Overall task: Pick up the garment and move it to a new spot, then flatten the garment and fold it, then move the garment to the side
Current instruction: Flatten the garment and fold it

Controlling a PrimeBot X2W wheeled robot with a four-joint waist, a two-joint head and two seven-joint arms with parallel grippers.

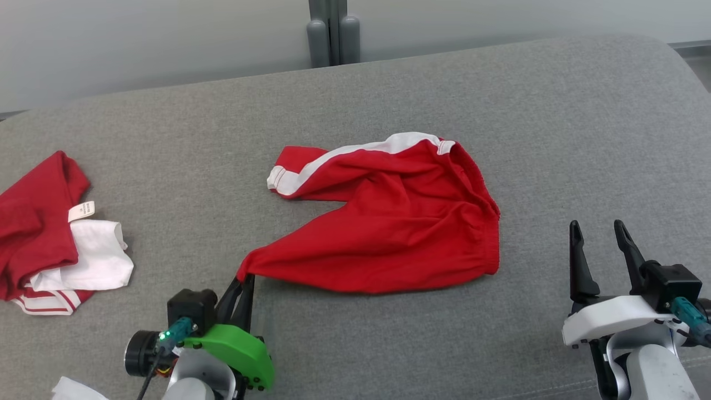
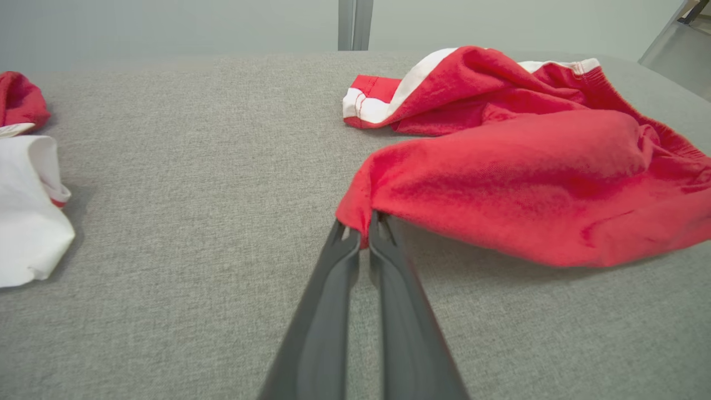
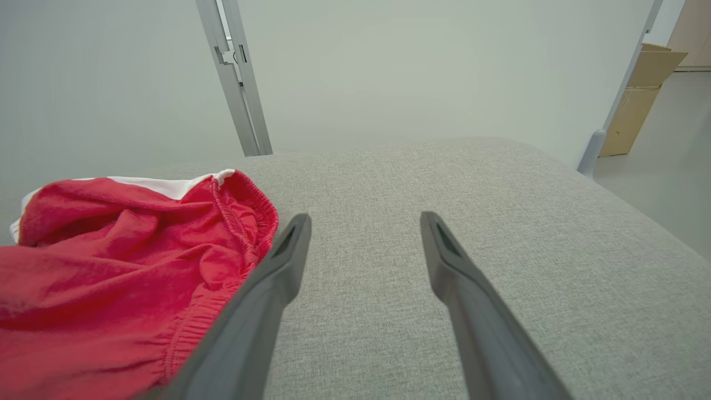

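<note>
The left tool (image 1: 246, 278) is clamped on a leg corner of the red shorts (image 1: 400, 222), crumpled on the worktop (image 1: 500, 100). The right tool (image 1: 597, 225), fingers apart, stands just right of them. Dragging step, probably; next calls for letting go.

Nothing legible anywhere. On the shirt (image 1: 33, 222) at far left, a small white tag (image 1: 81, 210) with faint grey print, too small to read.
</note>
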